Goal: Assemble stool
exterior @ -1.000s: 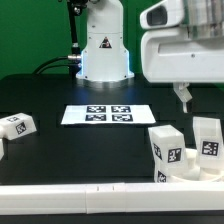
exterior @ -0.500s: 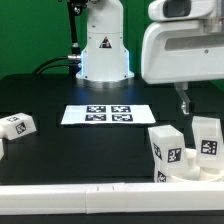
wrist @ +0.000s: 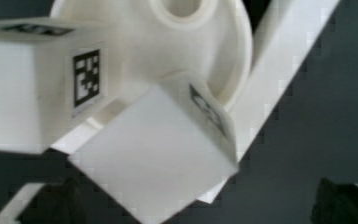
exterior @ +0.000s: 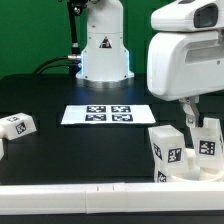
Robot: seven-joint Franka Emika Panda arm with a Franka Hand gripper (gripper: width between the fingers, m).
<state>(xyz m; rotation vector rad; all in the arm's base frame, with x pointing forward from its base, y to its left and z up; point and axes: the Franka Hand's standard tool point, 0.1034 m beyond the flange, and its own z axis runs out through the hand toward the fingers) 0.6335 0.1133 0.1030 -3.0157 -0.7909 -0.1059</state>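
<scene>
- Progress, as judged: early stage. No leg appears fitted into a socket [wrist: 190, 10], and the stool is in loose parts.
- Location: one leg [exterior: 166, 150] and a second leg [exterior: 207, 139] stand at the exterior view's right, against the seat [wrist: 167, 45]. A third leg [exterior: 15, 126] lies well apart at the exterior view's left.
- Gripper [exterior: 190, 118]: jaws fully spread, nothing held, hovering over the right-hand group.
- Remaining: every leg insertion.

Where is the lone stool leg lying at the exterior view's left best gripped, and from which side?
Likely from above, across the middle of the leg, jaws closing on its two opposite flat sides: it lies low on the table, tag up, apart from the other parts.
</scene>
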